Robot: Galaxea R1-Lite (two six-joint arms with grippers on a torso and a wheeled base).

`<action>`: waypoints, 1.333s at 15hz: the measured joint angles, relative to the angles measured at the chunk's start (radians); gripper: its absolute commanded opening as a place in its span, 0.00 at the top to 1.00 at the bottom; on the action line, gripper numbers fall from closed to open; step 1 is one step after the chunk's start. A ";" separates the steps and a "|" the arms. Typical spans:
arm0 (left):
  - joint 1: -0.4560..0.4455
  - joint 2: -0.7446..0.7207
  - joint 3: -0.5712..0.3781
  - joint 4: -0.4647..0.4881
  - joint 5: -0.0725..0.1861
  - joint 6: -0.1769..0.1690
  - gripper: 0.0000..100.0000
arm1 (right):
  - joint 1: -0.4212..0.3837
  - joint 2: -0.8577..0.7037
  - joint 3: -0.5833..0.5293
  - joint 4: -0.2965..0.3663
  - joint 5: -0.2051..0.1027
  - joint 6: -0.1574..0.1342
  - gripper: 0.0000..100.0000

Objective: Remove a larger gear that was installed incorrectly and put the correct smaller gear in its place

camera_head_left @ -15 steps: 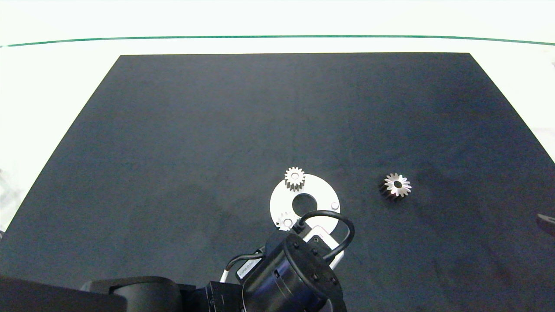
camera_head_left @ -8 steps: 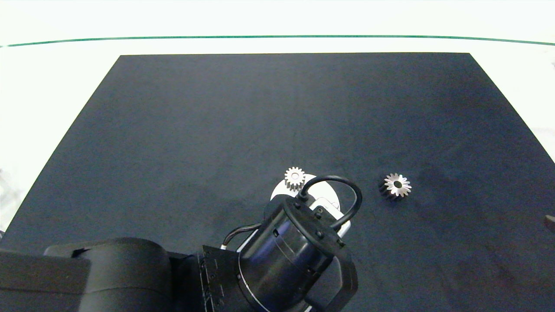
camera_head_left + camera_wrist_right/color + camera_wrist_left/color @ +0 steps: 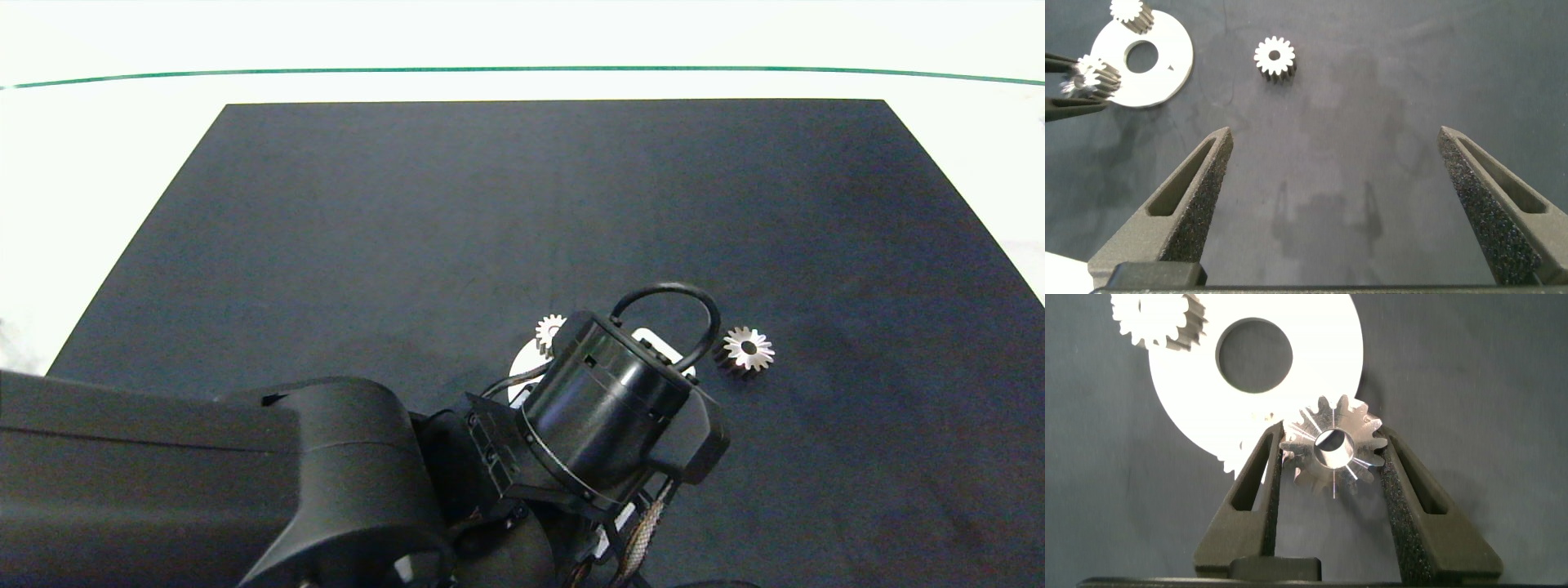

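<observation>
My left gripper point(image 3: 1331, 433) is shut on a smaller gear point(image 3: 1331, 447), silvery with short blunt teeth, held just off the rim of the white round plate point(image 3: 1315, 343). A second small gear point(image 3: 1155, 318) sits on the plate's far side, and white teeth point(image 3: 1237, 460) show at the rim under one finger. In the head view the left wrist point(image 3: 608, 404) covers most of the plate point(image 3: 516, 369), and its fingers are hidden. The larger gear point(image 3: 747, 349), pointed-toothed with a dark body, lies on the mat to the plate's right. My right gripper point(image 3: 1335, 135) hangs open, well short of that gear point(image 3: 1275, 57).
A black mat point(image 3: 457, 212) covers the table, with a pale surface and a green line point(image 3: 522, 69) beyond it. The left arm's bulk point(image 3: 245, 482) fills the near left. The right wrist view also shows the plate point(image 3: 1167, 49) and the held gear point(image 3: 1094, 77).
The left arm has moved away from the near edge and slightly right, now covering most of the plate. The right gripper's tip has left the head view's right edge.
</observation>
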 measured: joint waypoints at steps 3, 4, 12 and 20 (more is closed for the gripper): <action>0.009 0.029 -0.074 0.048 0.001 0.006 0.78 | 0.001 -0.013 0.001 0.004 0.000 0.006 0.00; 0.014 0.037 -0.090 0.049 0.001 0.012 0.78 | 0.002 -0.016 0.001 0.005 0.000 0.009 0.00; 0.038 0.100 -0.230 0.106 0.001 0.029 0.78 | 0.003 -0.028 0.013 0.007 0.001 0.012 0.00; 0.021 0.154 -0.300 0.106 0.001 0.027 0.78 | 0.004 -0.035 0.018 0.008 0.001 0.013 0.00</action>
